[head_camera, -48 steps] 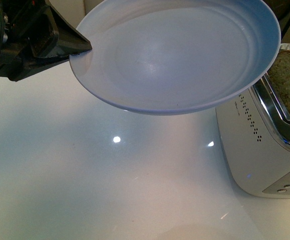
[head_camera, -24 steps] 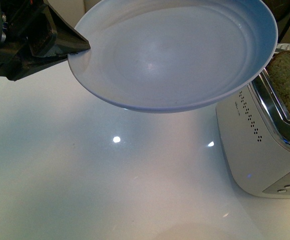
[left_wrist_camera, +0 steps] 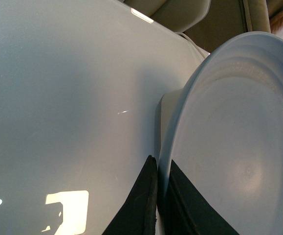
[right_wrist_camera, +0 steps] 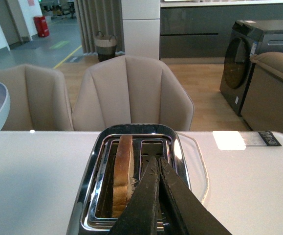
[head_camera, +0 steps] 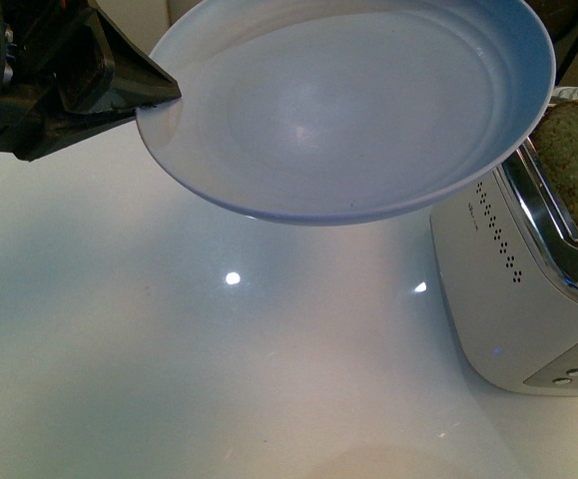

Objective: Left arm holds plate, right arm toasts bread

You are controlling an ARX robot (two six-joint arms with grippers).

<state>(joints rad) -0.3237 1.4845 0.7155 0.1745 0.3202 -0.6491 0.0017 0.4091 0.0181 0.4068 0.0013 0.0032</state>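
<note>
The left gripper (head_camera: 161, 92) reaches in from the upper left of the front view. Its dark wedge jaws are clamped on the near left rim of the plate (head_camera: 348, 110), one jaw above the rim and one below. In the left wrist view the jaws pinch the plate (left_wrist_camera: 239, 147) edge tightly. The plate hangs in the air above the table (head_camera: 169, 359), tilted, with its right rim just beside the toaster (head_camera: 513, 299), which stands toward the table's right side. The bread (head_camera: 573, 150) stands upright in a toaster slot, its rounded top poking out. The right gripper (right_wrist_camera: 157, 164) points down at the toaster (right_wrist_camera: 90, 196) from above, fingers together with tips touching, over the slot beside the bread (right_wrist_camera: 124, 171), not touching it.
</note>
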